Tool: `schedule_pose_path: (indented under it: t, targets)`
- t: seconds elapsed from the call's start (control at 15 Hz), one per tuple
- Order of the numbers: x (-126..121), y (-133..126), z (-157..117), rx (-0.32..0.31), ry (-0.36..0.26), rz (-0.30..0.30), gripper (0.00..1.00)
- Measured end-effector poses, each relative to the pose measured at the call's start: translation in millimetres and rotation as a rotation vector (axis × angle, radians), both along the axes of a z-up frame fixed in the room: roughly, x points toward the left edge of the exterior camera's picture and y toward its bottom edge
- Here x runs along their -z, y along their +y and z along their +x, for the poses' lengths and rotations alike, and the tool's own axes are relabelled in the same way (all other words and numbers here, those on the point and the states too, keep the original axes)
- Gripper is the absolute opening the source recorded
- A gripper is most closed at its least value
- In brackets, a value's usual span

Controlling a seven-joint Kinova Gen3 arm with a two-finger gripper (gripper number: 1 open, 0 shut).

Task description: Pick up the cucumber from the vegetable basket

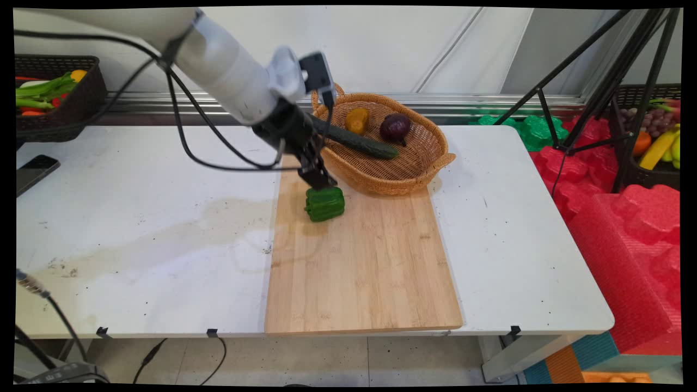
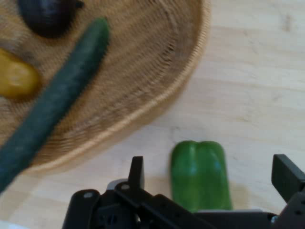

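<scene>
Gripper (image 2: 212,179) fingers spread apart, well above the green pepper (image 2: 200,174); pepper's long axis runs along the fingers, untouched.

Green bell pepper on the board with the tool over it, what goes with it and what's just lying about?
With the tool:
- black two-finger tool, open, fingers above the green bell pepper
- wooden cutting board
- woven wicker basket

Lying about:
- dark green cucumber, yellow pepper, purple onion, all in the basket
- black phone
</scene>
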State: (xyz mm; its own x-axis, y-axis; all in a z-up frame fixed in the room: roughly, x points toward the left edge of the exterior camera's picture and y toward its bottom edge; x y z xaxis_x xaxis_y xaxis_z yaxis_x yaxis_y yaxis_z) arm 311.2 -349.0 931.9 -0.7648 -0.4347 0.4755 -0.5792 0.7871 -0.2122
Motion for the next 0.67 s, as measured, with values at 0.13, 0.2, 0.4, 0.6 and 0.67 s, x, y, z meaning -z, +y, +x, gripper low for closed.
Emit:
schedule_pose_path:
  t: [0.13,0.2,0.4,0.6,0.67]
  targets:
    - [-21.7,-3.4,7.7,-0.026,0.008,-0.034,1.00]
    - [-30.9,-6.5,10.7,-0.036,0.009,-0.050,1.00]
    - [-52.6,-18.7,17.9,-0.049,-0.008,-0.095,1.00]
    - [-59.7,-43.3,19.8,-0.042,-0.058,-0.119,1.00]
    - [-58.3,-51.4,18.7,-0.038,-0.072,-0.122,1.00]
